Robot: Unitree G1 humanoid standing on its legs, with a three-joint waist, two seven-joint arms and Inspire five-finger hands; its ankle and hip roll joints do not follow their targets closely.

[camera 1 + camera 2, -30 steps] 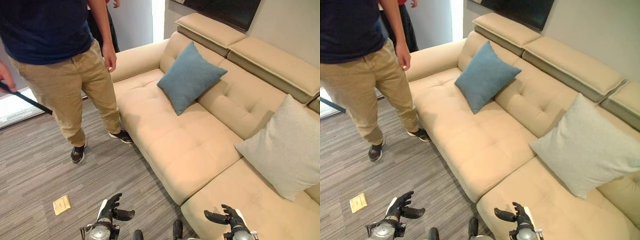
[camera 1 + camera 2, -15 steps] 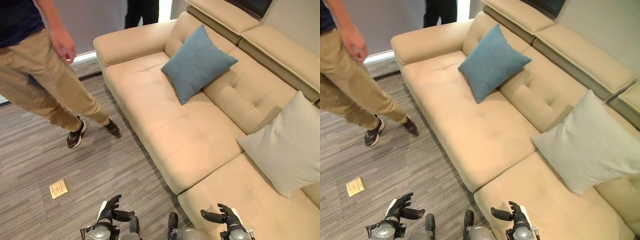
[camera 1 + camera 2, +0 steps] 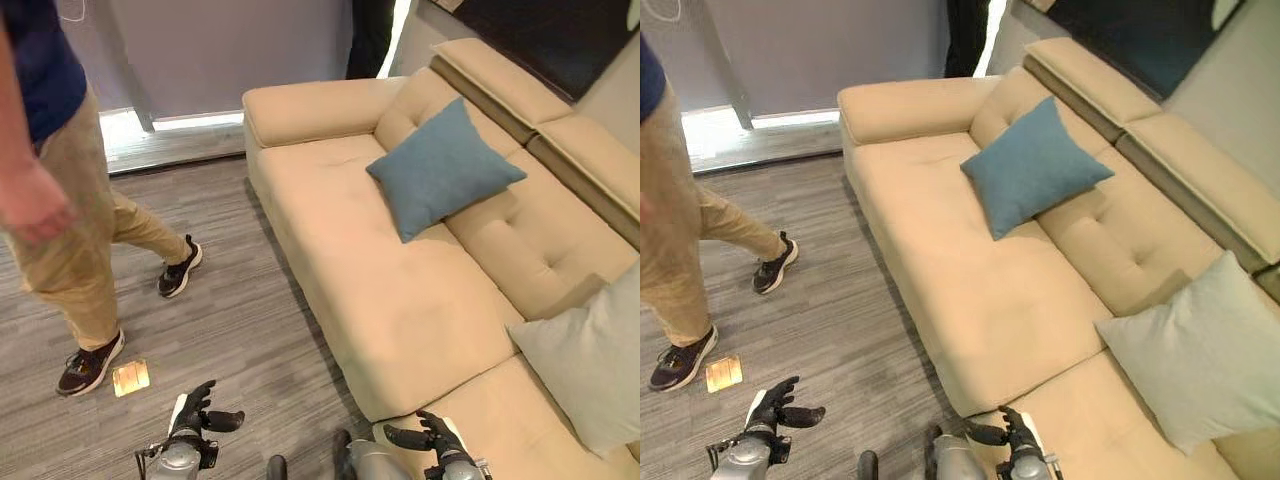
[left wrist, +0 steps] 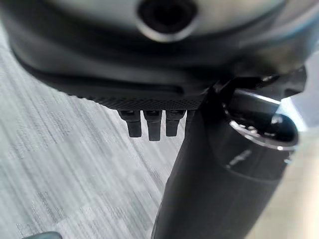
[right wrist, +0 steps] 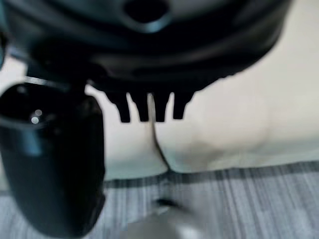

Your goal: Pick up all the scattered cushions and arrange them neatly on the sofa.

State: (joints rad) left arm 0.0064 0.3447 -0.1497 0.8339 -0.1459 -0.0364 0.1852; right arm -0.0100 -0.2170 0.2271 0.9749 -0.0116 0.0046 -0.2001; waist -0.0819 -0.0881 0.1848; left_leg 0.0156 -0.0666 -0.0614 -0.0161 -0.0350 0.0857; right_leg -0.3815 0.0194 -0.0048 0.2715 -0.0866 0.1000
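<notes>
**Both robot hands empty; cushions on sofa**

The sofa (image 3: 400,290) carries a blue cushion (image 3: 442,168) propped against its backrest and a grey cushion (image 3: 590,365) at its near end. No cushion lies on the floor beside the sofa. The left robot hand (image 3: 195,413) hangs relaxed over the floor; the right robot hand (image 3: 432,439), also slack and empty, sits at the sofa's front edge, nearer the grey cushion. A person (image 3: 60,200) walks in front of the sofa, at the left.

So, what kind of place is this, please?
Probably a living room or lounge: a long beige sofa with a blue cushion and a grey cushion on it, grey striped floor, and a person walking nearby.
</notes>
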